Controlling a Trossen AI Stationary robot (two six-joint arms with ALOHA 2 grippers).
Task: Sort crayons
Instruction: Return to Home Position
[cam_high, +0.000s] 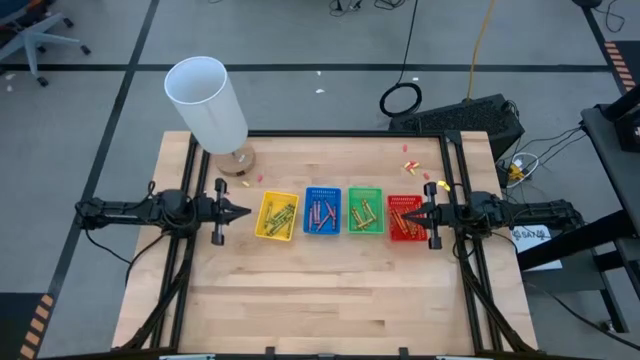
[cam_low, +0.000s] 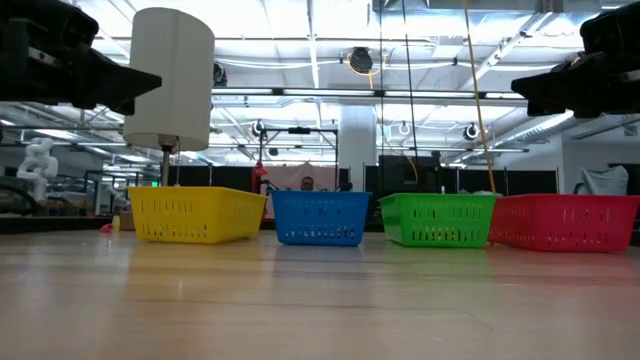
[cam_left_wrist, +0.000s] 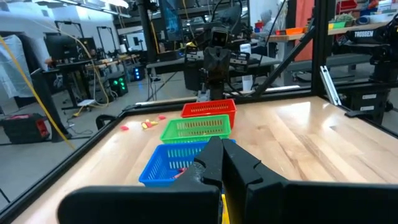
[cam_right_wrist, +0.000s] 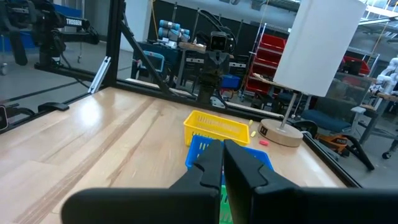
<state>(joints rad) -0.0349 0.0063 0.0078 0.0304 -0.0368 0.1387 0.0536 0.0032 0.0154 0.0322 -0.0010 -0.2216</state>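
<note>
Four small trays stand in a row across the middle of the table: yellow (cam_high: 277, 215), blue (cam_high: 322, 210), green (cam_high: 365, 211) and red (cam_high: 404, 218). Crayons (cam_high: 279, 214) lie inside each of them. My left gripper (cam_high: 243, 211) is shut and points level at the yellow tray from the table's left, well above the table (cam_low: 150, 82). My right gripper (cam_high: 410, 214) is shut too and hangs level over the red tray's right end, high above it (cam_low: 520, 88). Neither holds anything.
A white lamp (cam_high: 205, 105) on a round wooden base (cam_high: 237, 160) stands at the far left. Small red and yellow bits (cam_high: 410, 165) lie on the far right of the table, and a few more by the lamp base (cam_high: 243, 185). Black frame rails (cam_high: 190, 240) run along both sides.
</note>
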